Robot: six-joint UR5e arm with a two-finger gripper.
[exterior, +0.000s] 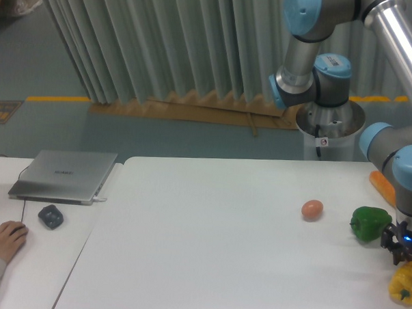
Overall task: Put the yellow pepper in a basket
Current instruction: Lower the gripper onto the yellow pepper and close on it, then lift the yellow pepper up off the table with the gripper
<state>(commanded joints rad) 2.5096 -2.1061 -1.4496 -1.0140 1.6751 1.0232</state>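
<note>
Glossy yellow pepper (405, 283), lobed, on the table's right edge, partly cropped

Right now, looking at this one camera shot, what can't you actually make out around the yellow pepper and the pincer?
- Pincer: its fingertips are hard to see against the yellow pepper at the right edge, so open or shut is unclear.
- Yellow pepper: its right side is cut off by the frame edge.
- Basket: none shows in this view.
- Orange wedge: partly hidden behind the arm.
- Red pepper: not visible; the arm may cover it.
</note>
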